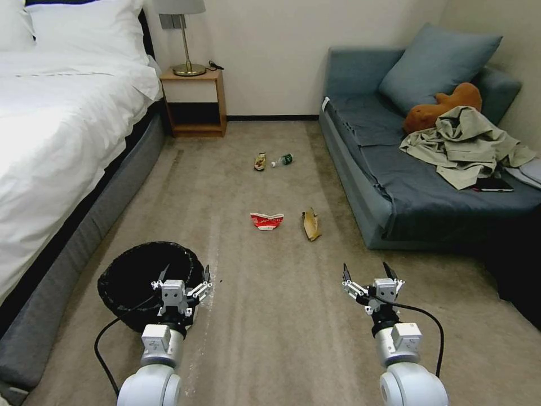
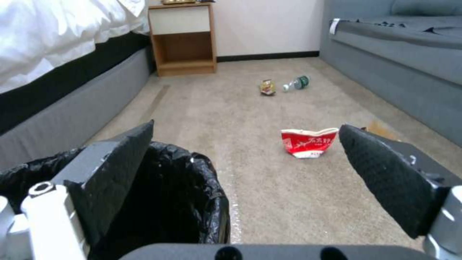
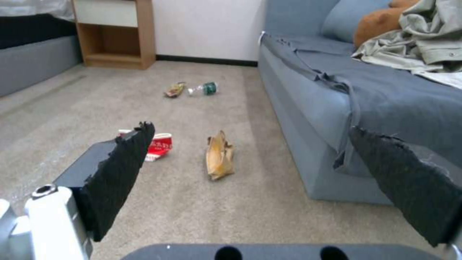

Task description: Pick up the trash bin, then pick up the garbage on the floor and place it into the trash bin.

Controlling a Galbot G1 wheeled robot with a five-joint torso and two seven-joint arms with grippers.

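The trash bin (image 1: 127,276), lined with a black bag, stands on the carpet at the near left, by the bed. My left gripper (image 1: 185,273) hangs open over its right rim (image 2: 212,180), nothing between the fingers. Garbage lies ahead on the floor: a red-and-white carton (image 1: 266,220) (image 2: 308,142) (image 3: 158,146), a tan paper scrap (image 1: 311,224) (image 3: 219,156), and farther off a gold-brown wrapper (image 1: 260,161) (image 2: 267,87) (image 3: 174,89) beside a small green-labelled bottle (image 1: 283,160) (image 2: 296,83) (image 3: 204,88). My right gripper (image 1: 369,272) is open above bare carpet at the near right.
A white bed (image 1: 62,113) runs along the left, a blue-grey sofa (image 1: 389,163) along the right with a beige garment (image 1: 465,144) and an orange-brown plush toy (image 1: 442,107). A wooden nightstand (image 1: 194,101) with a lamp stands at the far wall. Carpet lies between bed and sofa.
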